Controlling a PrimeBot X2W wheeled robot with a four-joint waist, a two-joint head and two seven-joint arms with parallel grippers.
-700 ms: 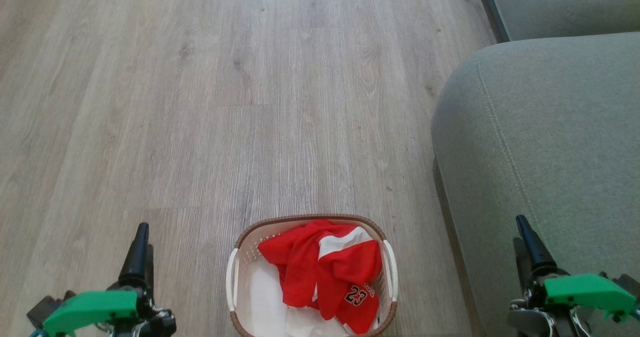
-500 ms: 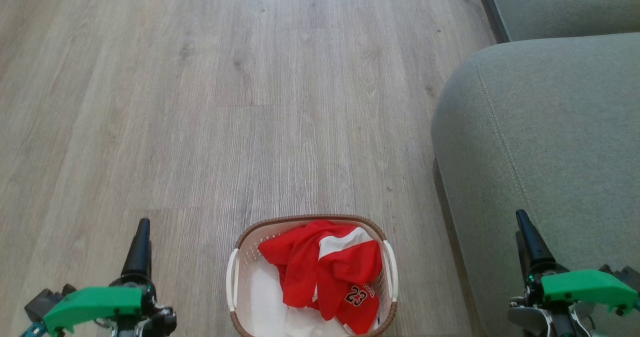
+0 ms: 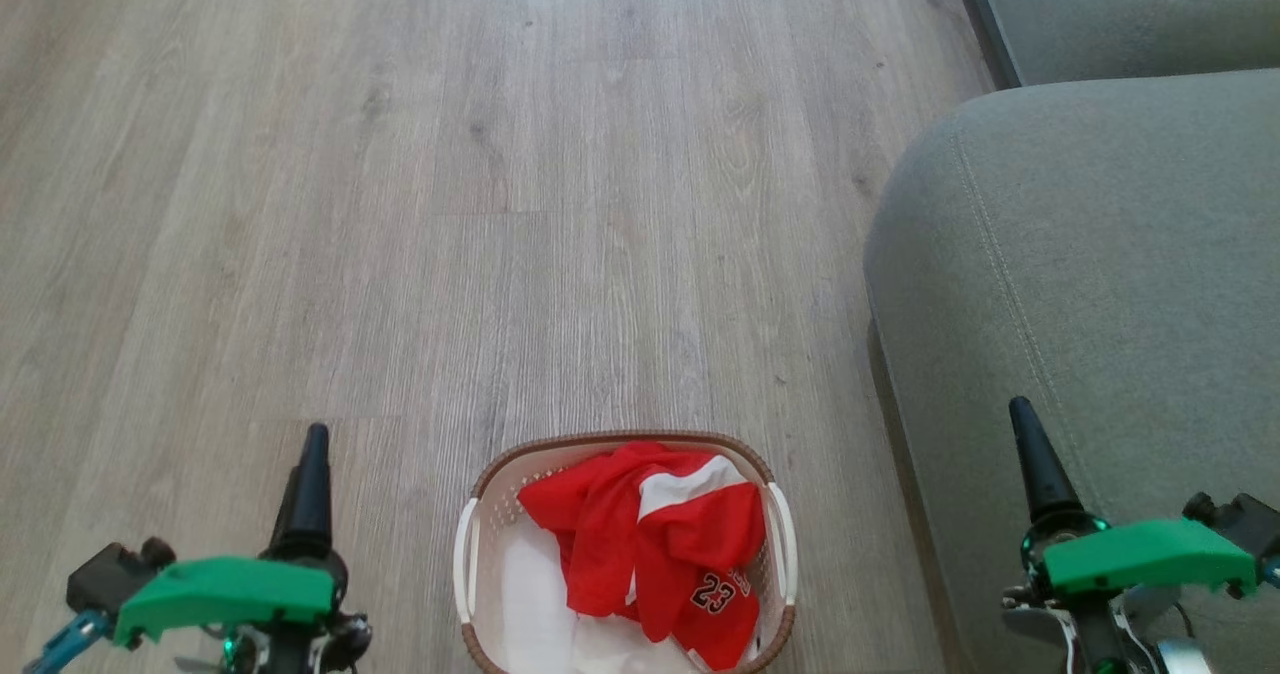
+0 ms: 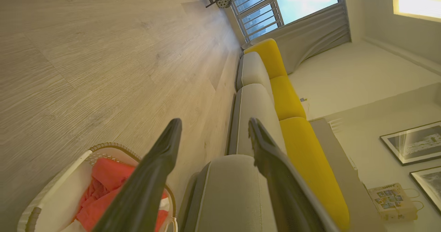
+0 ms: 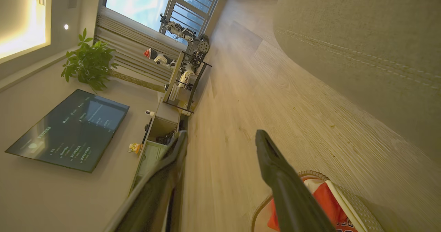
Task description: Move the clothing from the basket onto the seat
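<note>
Lying in the basket point(image 3: 620, 438), clothing point(image 3: 650, 544) sits between open left tool point(image 4: 214, 122) and open right tool point(image 5: 221, 133).

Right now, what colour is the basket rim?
Brown, woven-look, on a cream-white basket; the rim shows best in the head view.

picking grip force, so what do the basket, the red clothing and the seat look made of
The basket: likely rigid plastic, matte cream, judging by its perforated wall and brown woven-look rim. The clothing: soft thin fabric, possibly a synthetic knit; it lies crumpled in loose folds. The seat: upholstery cloth, matte grey-green, with a fine weave and stitched seams.
</note>
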